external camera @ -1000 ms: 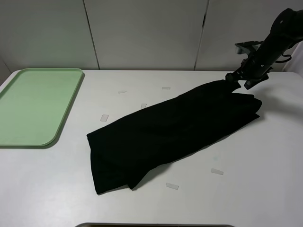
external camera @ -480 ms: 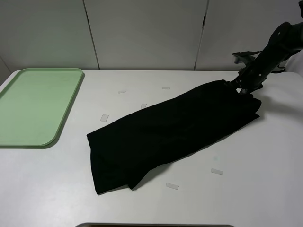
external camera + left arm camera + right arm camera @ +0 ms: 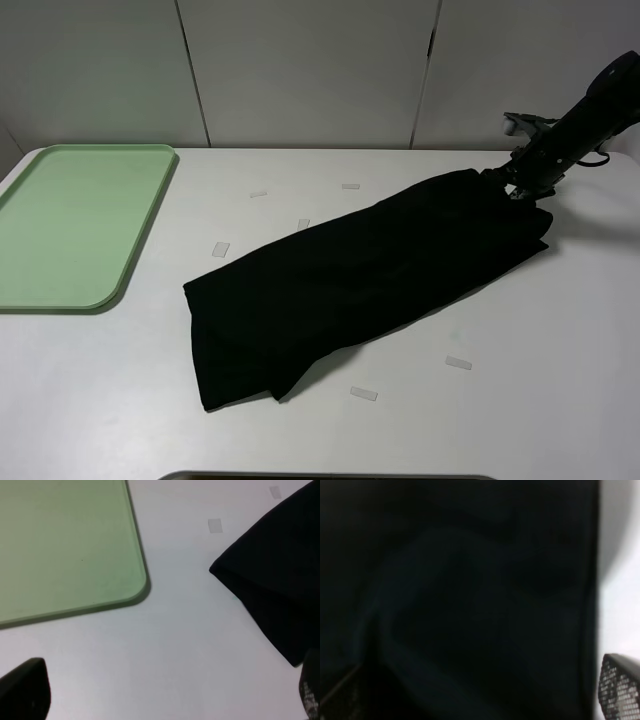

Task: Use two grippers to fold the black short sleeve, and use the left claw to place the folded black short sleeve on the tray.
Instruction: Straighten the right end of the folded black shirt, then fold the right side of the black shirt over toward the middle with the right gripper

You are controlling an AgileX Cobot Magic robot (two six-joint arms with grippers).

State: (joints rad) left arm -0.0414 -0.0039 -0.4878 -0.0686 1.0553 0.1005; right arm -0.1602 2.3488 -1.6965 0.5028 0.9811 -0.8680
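Observation:
The black short sleeve (image 3: 370,280) lies folded into a long strip, running diagonally from the table's near centre to the far right. My right gripper (image 3: 507,188) is down at the strip's far right end, its jaws spread wide. In the right wrist view the black short sleeve (image 3: 470,580) fills nearly the whole picture, with one fingertip (image 3: 620,687) at the edge. The left gripper (image 3: 167,697) is open above bare table, between the tray (image 3: 65,545) and the near corner of the black short sleeve (image 3: 280,580). The pale green tray (image 3: 70,225) sits at the far left, with nothing on it.
Small clear tape strips dot the white table, among them one (image 3: 220,249) left of the shirt and two (image 3: 364,394) (image 3: 459,363) in front of it. A white panelled wall stands behind. A dark edge (image 3: 330,477) shows at the table's near side.
The right arm has swung lower and flatter, and its gripper has come down onto the shirt's far right end. The shirt and the tray have not moved.

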